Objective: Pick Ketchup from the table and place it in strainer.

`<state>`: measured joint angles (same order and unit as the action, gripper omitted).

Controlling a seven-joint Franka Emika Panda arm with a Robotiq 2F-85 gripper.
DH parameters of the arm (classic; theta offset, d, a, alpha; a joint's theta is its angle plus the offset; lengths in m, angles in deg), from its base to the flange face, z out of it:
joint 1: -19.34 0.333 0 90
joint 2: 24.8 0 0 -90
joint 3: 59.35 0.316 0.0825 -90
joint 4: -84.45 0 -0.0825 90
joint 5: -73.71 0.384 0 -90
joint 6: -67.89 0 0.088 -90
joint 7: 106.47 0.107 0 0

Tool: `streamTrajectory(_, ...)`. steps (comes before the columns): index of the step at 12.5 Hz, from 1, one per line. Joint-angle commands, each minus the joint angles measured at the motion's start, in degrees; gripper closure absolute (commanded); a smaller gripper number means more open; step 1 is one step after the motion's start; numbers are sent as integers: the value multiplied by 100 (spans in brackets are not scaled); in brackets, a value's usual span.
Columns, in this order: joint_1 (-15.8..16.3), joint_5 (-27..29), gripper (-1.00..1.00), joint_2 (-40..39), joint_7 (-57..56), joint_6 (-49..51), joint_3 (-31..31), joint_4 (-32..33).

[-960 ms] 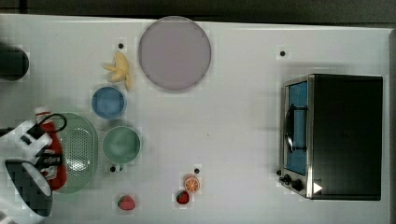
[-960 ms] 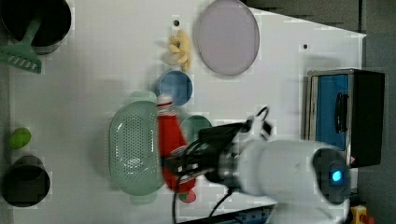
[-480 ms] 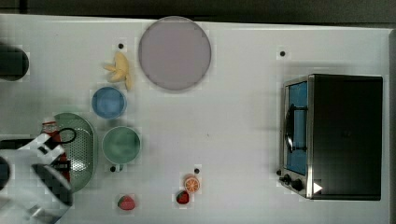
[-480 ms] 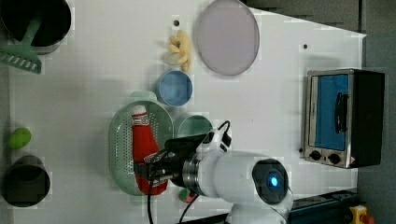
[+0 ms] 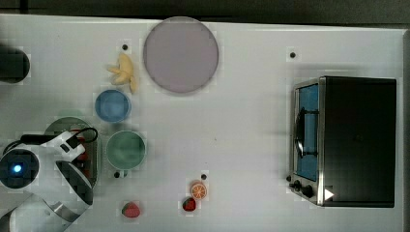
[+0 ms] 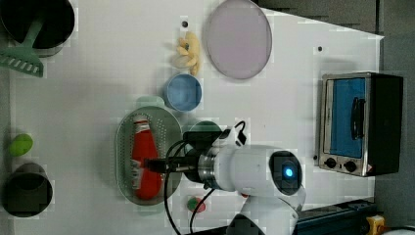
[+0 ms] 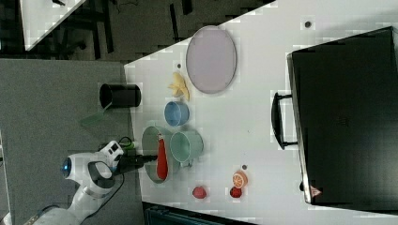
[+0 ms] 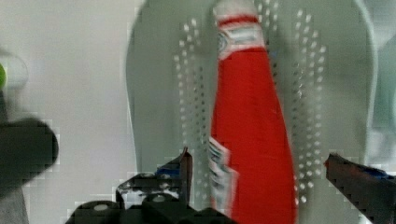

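Note:
The red ketchup (image 6: 144, 161) lies lengthwise inside the pale green strainer (image 6: 122, 147), its white cap end toward the blue cup. In the wrist view the ketchup (image 8: 252, 107) rests on the perforated bottom of the strainer (image 8: 154, 93). My gripper (image 8: 257, 161) is open, one finger on each side of the bottle's lower body with a gap on both sides. The right view shows the gripper (image 7: 141, 161) at the strainer's (image 7: 149, 136) rim beside the ketchup (image 7: 162, 159). From the top, my arm covers most of the strainer (image 5: 58, 124).
A green cup (image 6: 205, 129) and a blue cup (image 6: 182, 92) stand right beside the strainer. A banana (image 6: 188, 49), a round plate (image 6: 238, 38), a toaster oven (image 6: 359, 122), a strawberry (image 5: 130, 209), an orange slice (image 5: 198, 190) and a dark cup (image 6: 27, 188) lie around.
The ketchup, held high above the strainer a second ago, came down and now lies in it. The jaws have opened and let it go.

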<state>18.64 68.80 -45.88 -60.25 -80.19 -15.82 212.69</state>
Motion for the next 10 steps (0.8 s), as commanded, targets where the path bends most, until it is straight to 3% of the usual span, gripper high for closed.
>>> streamTrajectory(1,-553,50,-100,981,405,-22,35,-297)
streamTrajectory(3,-937,138,-100,1473,405,93,-163,-431)
streamTrajectory(6,-1416,179,-100,2104,400,1225,-783,-751)
streamTrajectory(10,-1603,202,-100,2530,42,3191,-1862,-1550)
